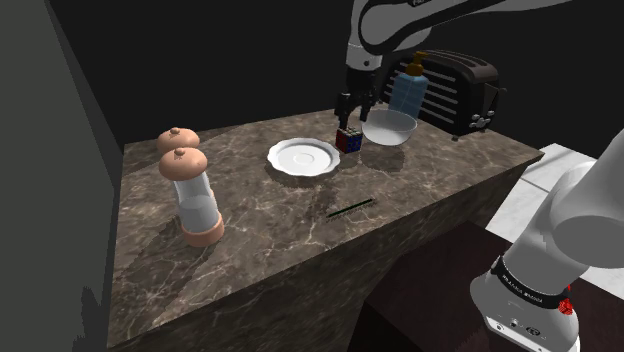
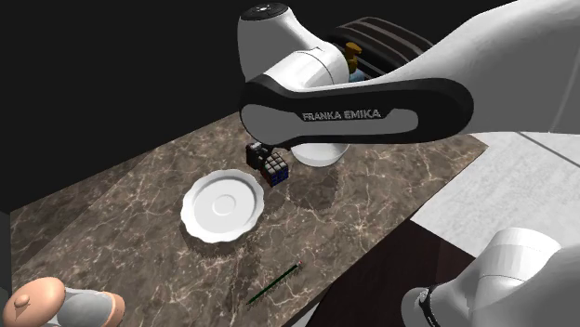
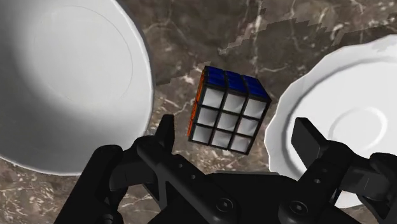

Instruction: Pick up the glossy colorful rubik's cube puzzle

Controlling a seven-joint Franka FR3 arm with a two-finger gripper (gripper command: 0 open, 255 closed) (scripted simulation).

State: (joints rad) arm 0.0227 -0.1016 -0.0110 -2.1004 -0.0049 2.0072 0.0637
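1. Target. The rubik's cube point(image 3: 228, 108) sat on the marble countertop point(image 1: 260, 250), white face up, blue and orange on the sides I could see. It lay between the white bowl point(image 3: 63, 83) and the white plate point(image 3: 347, 118), near both; I saw no contact w/ either.

2. Hand. The gripper point(image 3: 235, 127) hung just above the cube, fingers spread wide, one to each side, neither touching it. Nothing was held.

3. Hazards, my judgement:
- Yaw mismatch. In the wrist view the cube sat turned relative to the finger line. Closing as-is could land the pads on edges, not flat faces; the cube would prob. twist or squirt out.
- Glossy faces: low friction. A shallow grip could slip on lift.
- Clearance. With the jaws this wide, a finger could clip the plate rim or the bowl wall on descent and shove either one.
- Overtravel: fingertips could hit the countertop.
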